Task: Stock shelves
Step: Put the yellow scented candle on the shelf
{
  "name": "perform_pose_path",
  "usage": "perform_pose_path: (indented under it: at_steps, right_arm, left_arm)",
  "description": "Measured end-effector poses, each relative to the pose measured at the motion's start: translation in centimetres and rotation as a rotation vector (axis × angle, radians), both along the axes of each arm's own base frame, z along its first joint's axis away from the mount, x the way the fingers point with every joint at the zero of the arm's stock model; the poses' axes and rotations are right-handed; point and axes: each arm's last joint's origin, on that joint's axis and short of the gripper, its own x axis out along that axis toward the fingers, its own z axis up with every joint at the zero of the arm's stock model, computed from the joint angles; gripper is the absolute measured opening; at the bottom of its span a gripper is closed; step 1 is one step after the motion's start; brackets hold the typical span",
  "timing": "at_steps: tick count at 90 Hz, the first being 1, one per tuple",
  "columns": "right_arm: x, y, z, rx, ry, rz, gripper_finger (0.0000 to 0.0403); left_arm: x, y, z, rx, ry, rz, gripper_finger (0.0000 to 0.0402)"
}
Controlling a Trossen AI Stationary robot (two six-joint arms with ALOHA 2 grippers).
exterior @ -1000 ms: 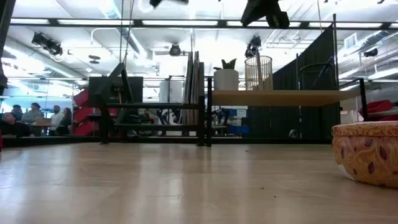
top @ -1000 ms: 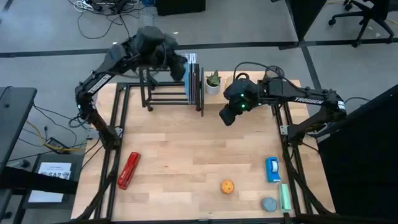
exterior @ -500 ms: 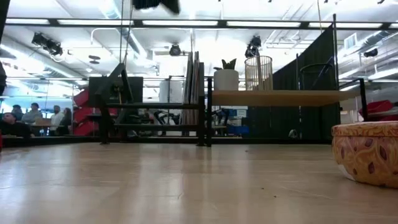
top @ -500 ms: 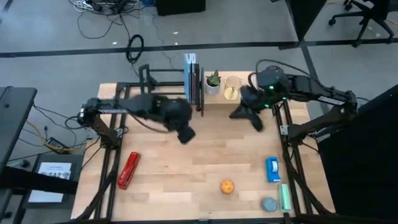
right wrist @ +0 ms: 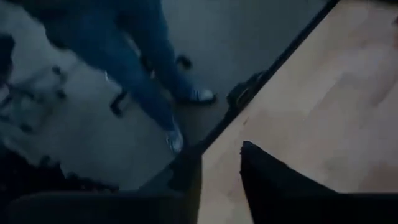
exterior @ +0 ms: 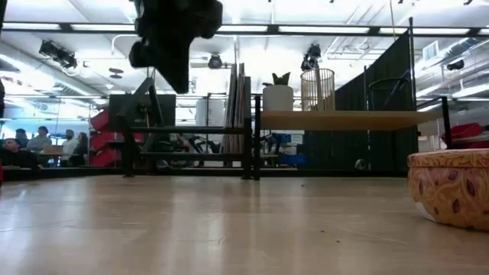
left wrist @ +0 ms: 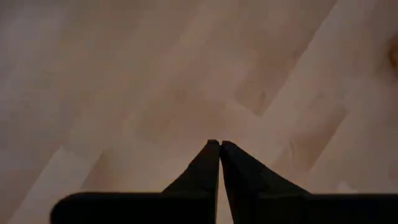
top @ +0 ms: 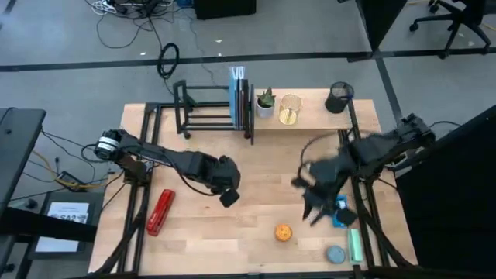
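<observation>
Looking down on your table (top: pixel 256 167), the black rack (top: pixel 209 112) stands at the far edge holding upright books (top: pixel 240 97); the wooden plank shelf (top: pixel 310 116) beside it carries a potted plant (top: pixel 266 101), a gold wire cup (top: pixel 290 109) and a black mesh cup (top: pixel 338 97). Your left gripper (left wrist: pixel 219 145), fingers pressed together and empty, hangs over bare wood mid-table. Your right gripper (top: pixel 314 203) is blurred near the right edge, fingers parted, beside a blue tape dispenser (top: pixel 339 211). A red stapler (top: pixel 160 211), an orange lidded pot, a grey disc (top: pixel 335 254) and a green tube (top: pixel 355 245) line the near edge. The centre lies open.
</observation>
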Motion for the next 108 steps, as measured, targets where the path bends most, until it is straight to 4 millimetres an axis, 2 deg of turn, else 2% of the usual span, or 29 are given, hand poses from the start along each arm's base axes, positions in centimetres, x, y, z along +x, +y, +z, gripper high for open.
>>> perform_pose_path:
  at_steps: [13,21,37,48,63,77,108]
  right_arm:
    - [-0.2,3.6,-3.5,-0.066,0.165,-0.027,0.0166]
    - [-1.1,5.6,-5.9,-0.099,0.180,-0.082,0.0195]
    - [-3.1,8.7,-10.2,-0.067,0.120,-0.410,0.0232]
    - [-4.3,10.1,-13.7,-0.019,0.082,-0.584,0.0253]
    - [-5.2,10.4,-18.2,-0.085,0.079,-0.735,0.0280]
    - [-5.2,10.1,-21.4,-0.163,0.070,-0.838,0.0302]
    - [-4.8,10.3,-27.4,-0.270,-0.017,-0.878,0.0331]
  left_arm:
    - [0.1,-0.9,-1.6,-0.030,-0.053,-0.041,0.0000]
    - [0.1,-1.3,-2.2,-0.049,-0.071,-0.060,0.0000]
    - [0.1,-1.7,-2.3,-0.054,-0.076,-0.125,0.0000]
    - [0.1,-1.8,-2.3,-0.066,-0.073,-0.163,0.0000]
    - [0.1,-1.9,-2.3,-0.079,-0.074,-0.172,0.0000]
    - [0.2,-1.9,-2.3,-0.081,-0.086,-0.172,0.0000]
    - [0.5,-2.0,-2.1,-0.089,-0.116,-0.171,0.0000]
